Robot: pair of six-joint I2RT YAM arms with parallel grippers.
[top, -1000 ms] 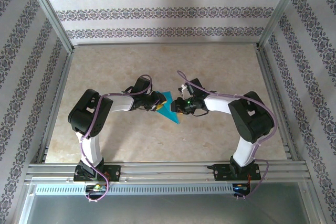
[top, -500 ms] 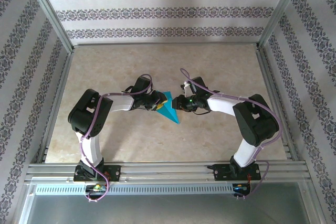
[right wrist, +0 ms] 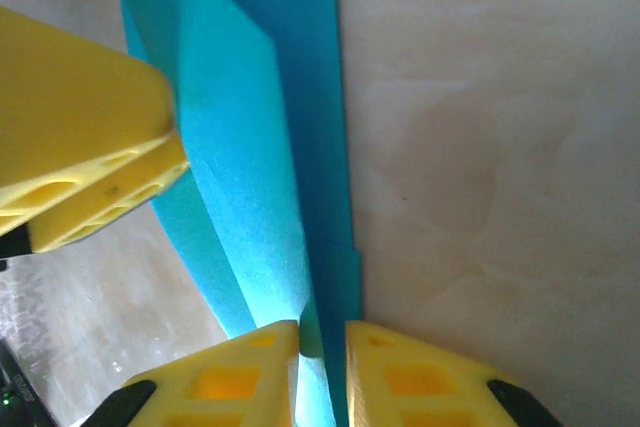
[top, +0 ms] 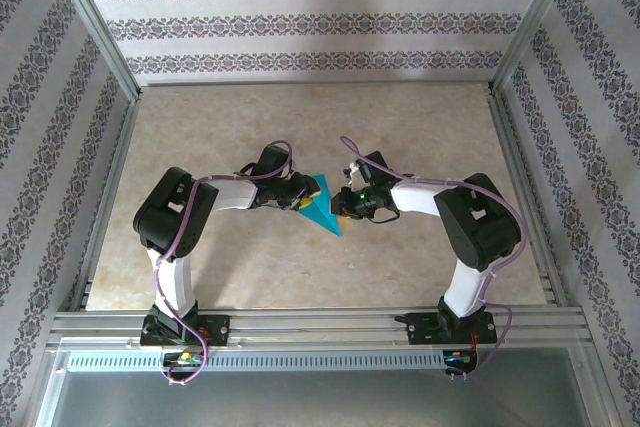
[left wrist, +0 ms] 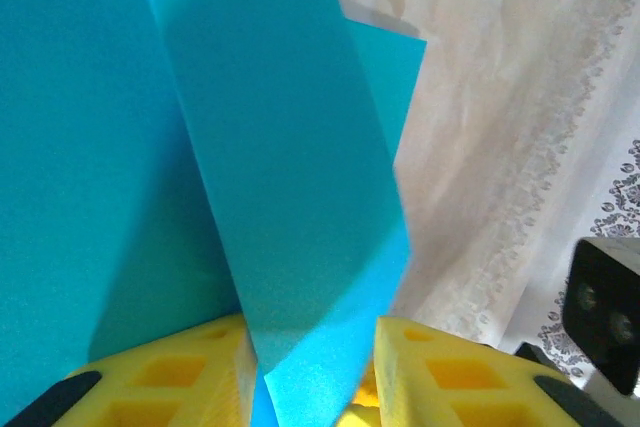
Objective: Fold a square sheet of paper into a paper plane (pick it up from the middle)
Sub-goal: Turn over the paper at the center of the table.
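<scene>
Right pincer [right wrist: 322, 347] back in, part open around paper plane [top: 322, 210] like left pincer [left wrist: 310, 352]; marbled table [top: 300, 117], patterned walls [top: 300, 22]

Left claw [left wrist: 312, 372], right claw [right wrist: 322, 367] — part open, facing

The paper plane [top: 322, 209], a creased teal-blue wedge, sits at the table [top: 230, 127] centre, tip nearward.

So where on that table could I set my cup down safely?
The far half of the table, up to the back wall, is bare. So is the near strip along the metal rail. The middle is crowded: left tool and right tool are both part open around the folded blue paper.
</scene>
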